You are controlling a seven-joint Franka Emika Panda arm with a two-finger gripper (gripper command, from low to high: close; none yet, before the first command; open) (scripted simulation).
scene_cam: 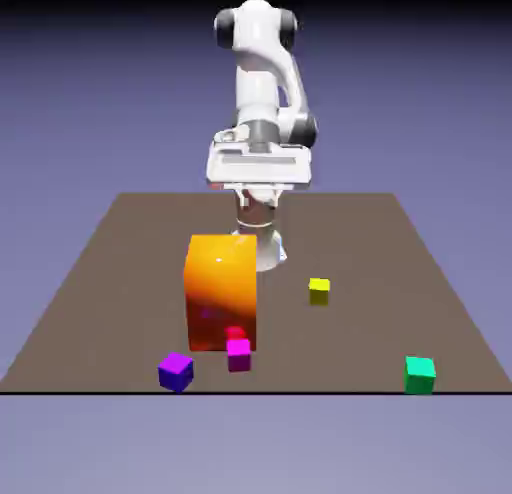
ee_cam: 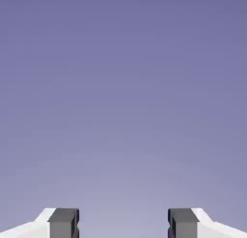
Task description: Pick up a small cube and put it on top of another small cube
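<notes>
Exterior view: on the brown worktop (scene_cam: 120, 272) a magenta cube (scene_cam: 238, 355) sits before a tall orange block (scene_cam: 221, 292), purple cube (scene_cam: 176, 371) just left, yellow cube (scene_cam: 319, 291) and green cube (scene_cam: 420, 374) apart; hand view: gripper (ee_cam: 123, 223) jaws wide, empty, only backdrop between.

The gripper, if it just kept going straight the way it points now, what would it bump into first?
Nothing that shows: in the hand view the open gripper has only plain backdrop ahead, no cube or table. Depth there is unclear, so the way looks free only as far as the picture shows.
</notes>
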